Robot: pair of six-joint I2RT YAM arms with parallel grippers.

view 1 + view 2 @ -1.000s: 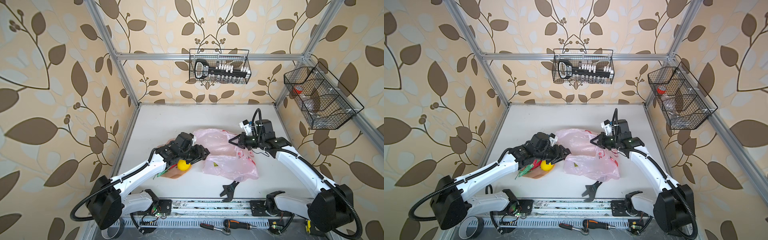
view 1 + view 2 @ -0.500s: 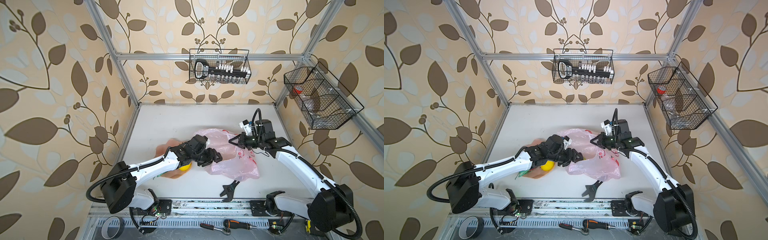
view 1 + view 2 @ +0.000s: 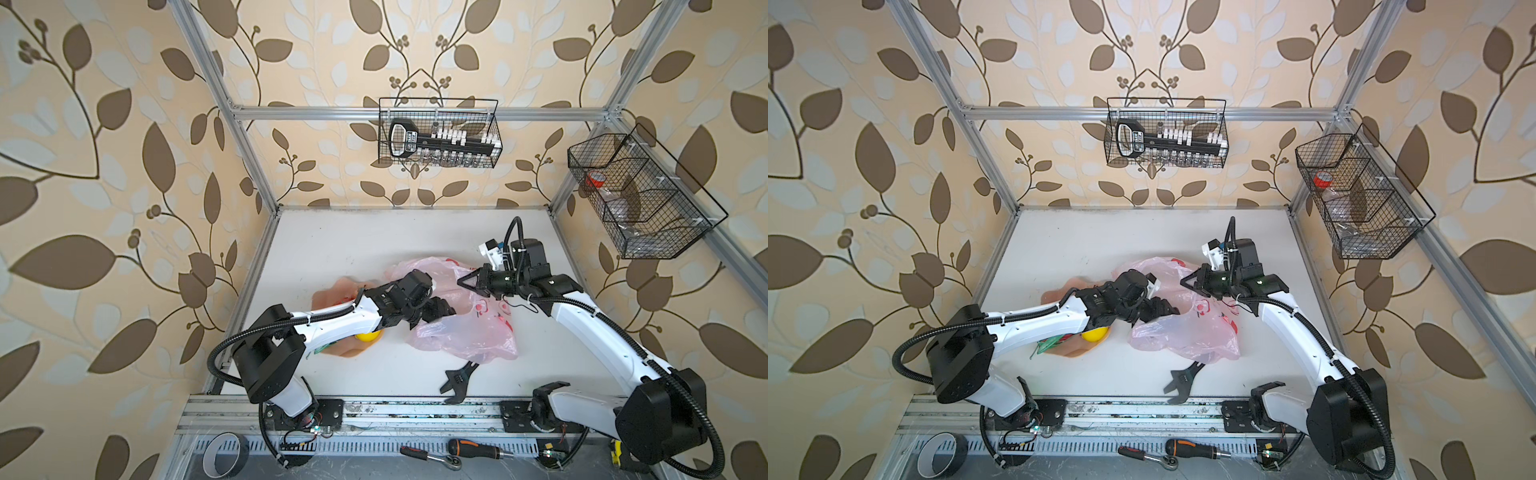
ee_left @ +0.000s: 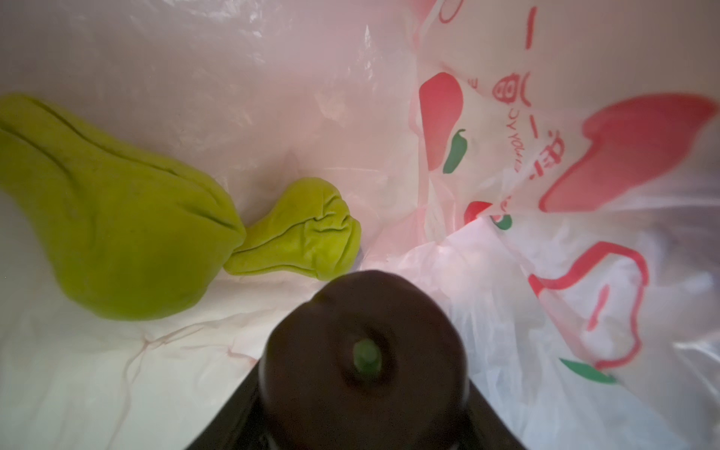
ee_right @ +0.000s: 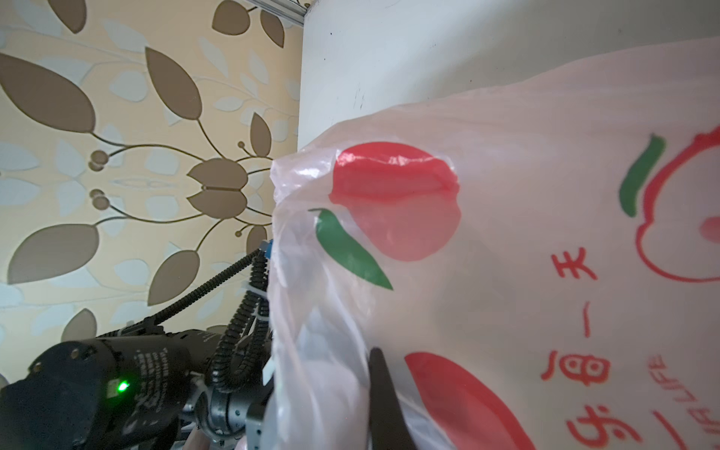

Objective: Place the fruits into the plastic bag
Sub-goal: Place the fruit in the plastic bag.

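The pale pink plastic bag [image 3: 469,336] [image 3: 1187,332] lies mid-table with its mouth facing left. My left gripper [image 3: 442,309] [image 3: 1163,309] reaches into that mouth, shut on a dark purple round fruit [image 4: 362,350] with a green stem. Two green pieces [image 4: 117,233] [image 4: 304,233] lie inside the bag [image 4: 584,195]. My right gripper [image 3: 461,281] [image 3: 1185,281] is shut on the bag's upper edge [image 5: 506,195], holding it up; one fingertip [image 5: 383,401] shows against the film. A yellow lemon [image 3: 368,336] [image 3: 1094,334] and a green-scaled fruit [image 3: 1050,345] stay on the peach plate [image 3: 332,297], partly hidden under my left arm.
A black adjustable wrench [image 3: 457,380] lies in front of the bag near the front rail. Wire baskets hang on the back wall [image 3: 438,139] and the right wall [image 3: 636,199]. A screwdriver [image 3: 478,449], a ratchet and a tape roll [image 3: 224,453] lie below the table's front edge.
My left arm has swung right, from over the plate beside the lemon into the bag's mouth. The right arm and the held bag edge have stayed put.
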